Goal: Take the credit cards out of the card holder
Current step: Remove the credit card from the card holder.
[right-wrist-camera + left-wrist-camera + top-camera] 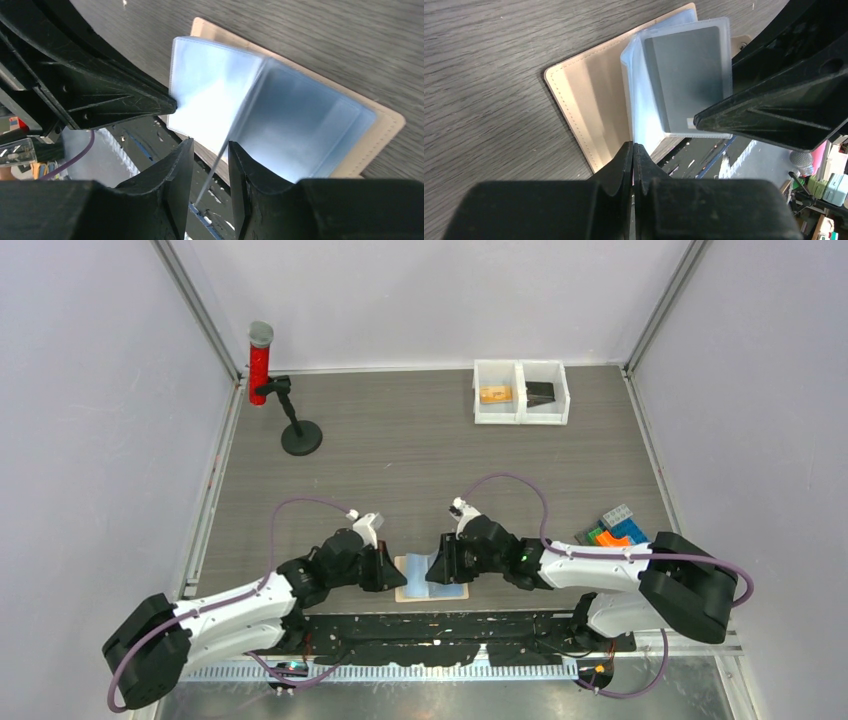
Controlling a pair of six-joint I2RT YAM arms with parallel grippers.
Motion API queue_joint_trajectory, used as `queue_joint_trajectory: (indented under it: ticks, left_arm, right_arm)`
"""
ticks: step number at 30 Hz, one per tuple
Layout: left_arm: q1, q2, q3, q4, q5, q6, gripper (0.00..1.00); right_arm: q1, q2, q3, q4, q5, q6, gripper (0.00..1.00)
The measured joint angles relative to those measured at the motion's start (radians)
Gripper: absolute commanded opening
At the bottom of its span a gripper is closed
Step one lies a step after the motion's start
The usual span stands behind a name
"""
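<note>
Presently: card holder (pixel 447 587) lies open and flat on the dark wood-grain table (pixel 420 460), at its near edge between the two arms. The cover is tan, leather-like, stitched along the rim, with rounded corners. Inside are glossy clear-blue plastic sleeves, several leaves fanned up from the spine. One credit card (pixel 686 75), matte dark grey and rectangular, sits inside a raised sleeve; only the left wrist view shows it.

Left gripper (pixel 633 148): fingers pressed together, tip against the sleeve's lower edge. Cannot tell whether plastic is caught between them.

Right gripper (pixel 210 150): fingers spread, one thin sleeve leaf standing edge-on in the gap, touching neither pad clearly.

Far side: white two-compartment bin (pixel 521 416). Its left compartment holds a small orange-tan block (pixel 494 394), the right a dark object (pixel 541 393) too small to identify.

From above, the right gripper covers the holder's middle, the left only its left edge. Further cards cannot be made out under sleeve glare.
</note>
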Motion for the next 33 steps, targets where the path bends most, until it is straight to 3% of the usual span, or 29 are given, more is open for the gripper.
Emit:
queue_joint_trajectory:
  ticks: [9, 16, 21, 24, 29, 33]
  left_arm:
    - [-0.002, -0.072, 0.0, -0.049, -0.03, -0.028, 0.31]
    - [-0.002, -0.181, 0.013, -0.183, -0.089, -0.045, 0.4]
    - [-0.002, -0.228, 0.055, -0.231, -0.111, -0.047, 0.41]
    - [-0.002, -0.227, 0.067, -0.229, -0.112, -0.043, 0.33]
    - [-0.002, -0.129, 0.098, -0.222, -0.106, -0.014, 0.1]
    - [-0.002, -0.026, 0.105, -0.176, -0.092, 0.003, 0.0]
  right_arm:
    - [0.016, 0.042, 0.019, 0.083, -0.065, 0.013, 0.42]
    - [0.016, 0.044, 0.032, 0.089, -0.076, 0.01, 0.44]
    - [0.016, 0.033, 0.032, 0.089, -0.087, -0.004, 0.44]
    - [0.016, 0.017, 0.033, 0.085, -0.085, -0.022, 0.42]
    - [0.016, -0.011, 0.045, 0.032, -0.036, -0.072, 0.38]
    - [0.015, -0.011, 0.051, 0.014, -0.003, -0.1, 0.35]
